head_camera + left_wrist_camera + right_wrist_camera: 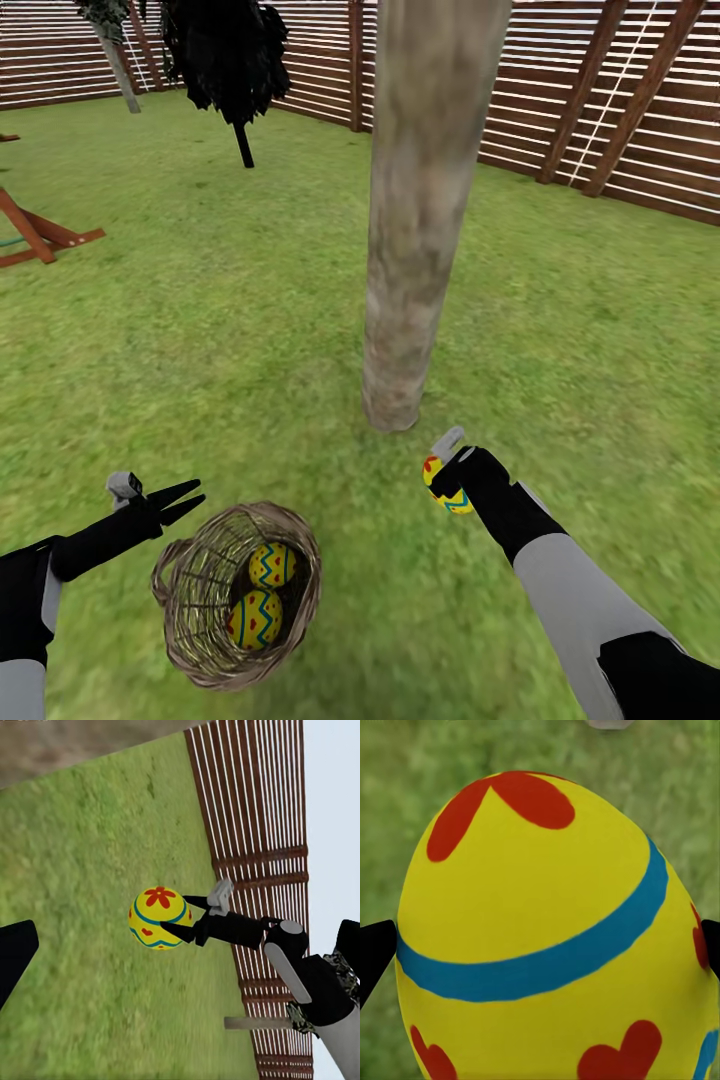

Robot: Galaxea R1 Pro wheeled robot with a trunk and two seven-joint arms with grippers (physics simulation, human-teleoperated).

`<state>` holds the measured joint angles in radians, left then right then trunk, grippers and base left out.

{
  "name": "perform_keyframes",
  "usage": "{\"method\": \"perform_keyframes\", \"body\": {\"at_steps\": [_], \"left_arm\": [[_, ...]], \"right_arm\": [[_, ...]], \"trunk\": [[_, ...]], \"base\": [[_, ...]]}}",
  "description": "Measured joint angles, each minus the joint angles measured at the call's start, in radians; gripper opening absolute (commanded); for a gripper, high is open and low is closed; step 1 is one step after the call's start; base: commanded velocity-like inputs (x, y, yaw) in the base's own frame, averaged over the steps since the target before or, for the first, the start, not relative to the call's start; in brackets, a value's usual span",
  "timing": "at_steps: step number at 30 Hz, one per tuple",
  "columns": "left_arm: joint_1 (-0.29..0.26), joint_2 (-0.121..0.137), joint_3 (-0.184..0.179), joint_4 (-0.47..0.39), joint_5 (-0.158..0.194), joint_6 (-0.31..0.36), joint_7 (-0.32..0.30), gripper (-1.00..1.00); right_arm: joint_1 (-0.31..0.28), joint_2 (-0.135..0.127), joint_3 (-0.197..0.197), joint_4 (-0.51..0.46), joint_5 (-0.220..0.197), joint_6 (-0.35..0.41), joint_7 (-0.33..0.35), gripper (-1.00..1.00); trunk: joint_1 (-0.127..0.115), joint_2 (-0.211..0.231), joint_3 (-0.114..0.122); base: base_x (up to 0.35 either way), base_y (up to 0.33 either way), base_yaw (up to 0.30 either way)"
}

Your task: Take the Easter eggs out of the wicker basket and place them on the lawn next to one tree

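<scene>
One Easter egg point(443, 487) is squeezed in my right gripper point(447, 480) above the lawn point(250, 330), near the tree point(420, 220). Two eggs point(262, 595) lie in the wicker basket point(190, 600). My left gripper point(185, 498) is spread wide, holding nothing.

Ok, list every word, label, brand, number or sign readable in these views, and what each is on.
None: no readable text in any view.
The held egg in the right gripper bears only a blue band, red petals and hearts.
The two eggs in the wicker basket show only zigzags and red marks.
The tree trunk, fence and left gripper are unmarked.
</scene>
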<state>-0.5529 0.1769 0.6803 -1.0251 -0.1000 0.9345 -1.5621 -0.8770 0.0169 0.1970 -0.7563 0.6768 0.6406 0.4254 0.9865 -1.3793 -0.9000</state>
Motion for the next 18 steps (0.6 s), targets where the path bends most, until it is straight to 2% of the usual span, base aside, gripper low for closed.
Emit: {"method": "perform_keyframes", "body": {"at_steps": [2,18], "left_arm": [[0.000,0.000,-0.001,0.000,0.000,0.000,0.000,1.00],[0.000,0.000,0.000,0.000,0.000,0.000,0.000,1.00]], "right_arm": [[0.000,0.000,0.000,0.000,0.000,-0.003,0.000,-1.00],[0.000,0.000,0.000,0.001,0.000,-0.005,0.000,-1.00]], "trunk": [[0.000,0.000,0.002],[0.061,-0.112,-0.048]], "base": [[0.000,0.000,0.000],[0.000,0.000,0.000]]}}
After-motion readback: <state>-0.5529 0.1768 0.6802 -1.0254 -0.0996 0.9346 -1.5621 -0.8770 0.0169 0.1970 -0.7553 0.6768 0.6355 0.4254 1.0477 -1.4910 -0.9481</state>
